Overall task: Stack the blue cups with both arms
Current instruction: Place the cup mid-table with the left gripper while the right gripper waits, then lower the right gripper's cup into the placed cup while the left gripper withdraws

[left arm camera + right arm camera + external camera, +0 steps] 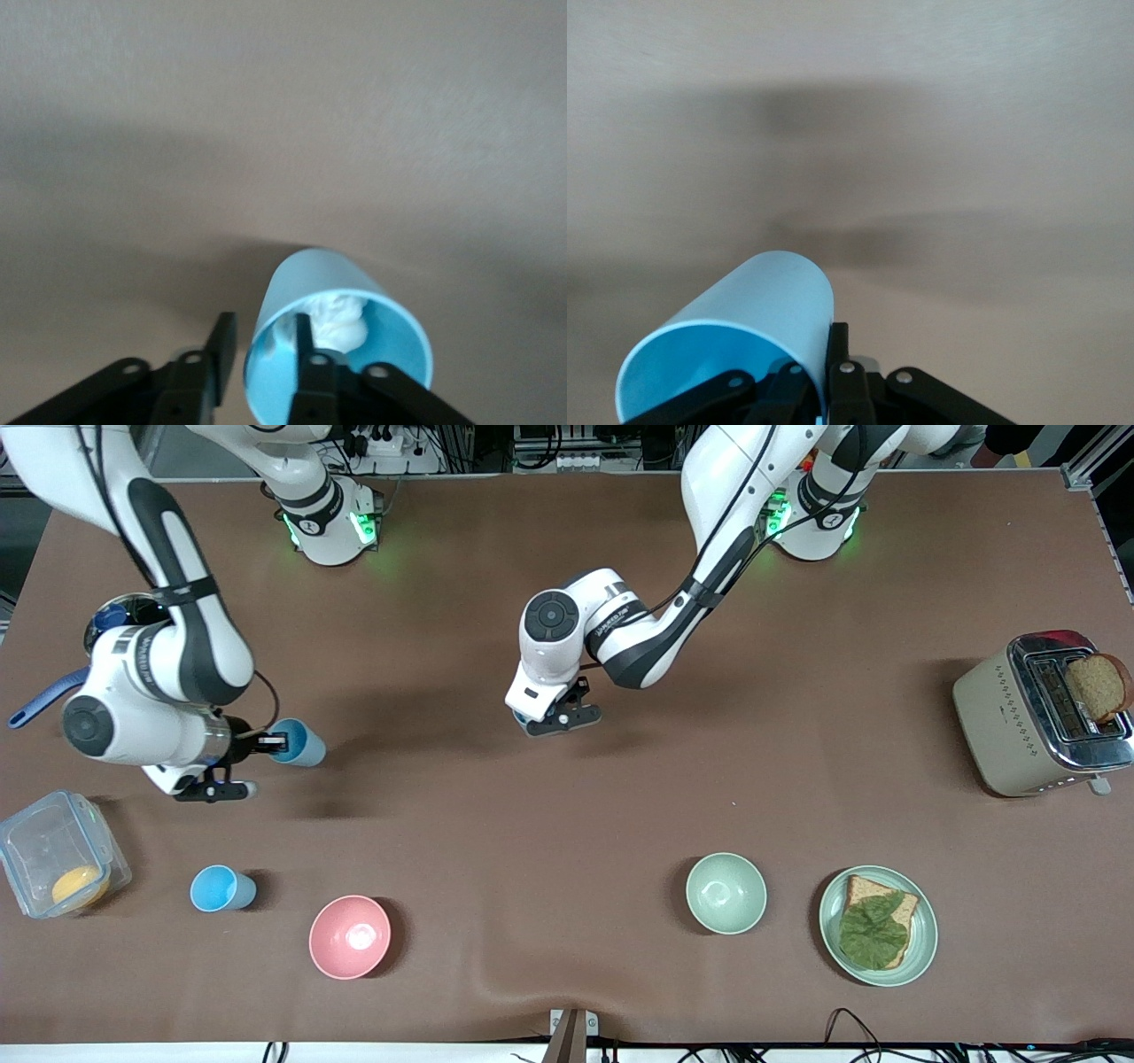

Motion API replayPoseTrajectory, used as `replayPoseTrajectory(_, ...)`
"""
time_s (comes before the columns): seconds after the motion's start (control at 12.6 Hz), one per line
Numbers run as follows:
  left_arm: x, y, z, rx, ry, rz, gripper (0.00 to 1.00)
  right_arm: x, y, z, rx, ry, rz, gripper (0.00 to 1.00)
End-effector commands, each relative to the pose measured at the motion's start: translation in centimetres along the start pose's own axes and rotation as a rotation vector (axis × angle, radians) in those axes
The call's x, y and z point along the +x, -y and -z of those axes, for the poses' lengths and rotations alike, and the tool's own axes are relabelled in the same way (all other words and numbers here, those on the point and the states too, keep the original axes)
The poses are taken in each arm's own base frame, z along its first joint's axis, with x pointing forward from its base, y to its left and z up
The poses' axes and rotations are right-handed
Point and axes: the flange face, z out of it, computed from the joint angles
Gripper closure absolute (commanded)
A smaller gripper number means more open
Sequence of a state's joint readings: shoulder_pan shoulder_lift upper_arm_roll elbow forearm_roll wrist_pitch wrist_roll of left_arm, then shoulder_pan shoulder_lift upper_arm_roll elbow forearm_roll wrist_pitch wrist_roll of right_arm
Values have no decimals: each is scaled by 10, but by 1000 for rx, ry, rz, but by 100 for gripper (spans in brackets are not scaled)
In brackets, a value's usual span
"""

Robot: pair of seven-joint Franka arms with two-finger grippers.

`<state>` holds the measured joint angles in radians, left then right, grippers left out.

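My right gripper (pixel 263 742) is shut on the rim of a blue cup (pixel 299 743) and holds it tipped on its side over the table at the right arm's end. In the right wrist view the cup (pixel 744 310) has its wall pinched between the fingers of the right gripper (pixel 824 354). My left gripper (pixel 560 717) is low over the table's middle, where its hand nearly hides a second blue cup. In the left wrist view this cup (pixel 310 288) has a white patch inside, and the left gripper (pixel 263 323) is open astride its wall. A third blue cup (pixel 221 888) stands alone.
A pink bowl (pixel 350 937), a pale green bowl (pixel 726 892) and a plate (pixel 833 948) with bread and a leaf stand nearer the front camera. A toaster (pixel 1001 717) is at the left arm's end. A clear container (pixel 35 841) is at the right arm's end.
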<state>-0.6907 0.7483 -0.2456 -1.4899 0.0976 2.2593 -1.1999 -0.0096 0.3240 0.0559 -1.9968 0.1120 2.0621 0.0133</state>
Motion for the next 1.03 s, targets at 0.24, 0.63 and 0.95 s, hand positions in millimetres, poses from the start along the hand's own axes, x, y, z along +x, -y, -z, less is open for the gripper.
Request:
replayPoseTrajectory(0.24, 103, 70, 242, -135, -256, 93, 0, -44, 167, 16, 34, -22, -225, 100)
replayPoseTrajectory(0.63, 163, 214, 372, 21, -263, -23, 0, -107, 312, -1, 37, -13, -339, 100)
replayPoseTrajectory(0.95, 204, 312, 408, 80, -228, -88, 0, -121, 357, -24, 78, -43, -398, 100)
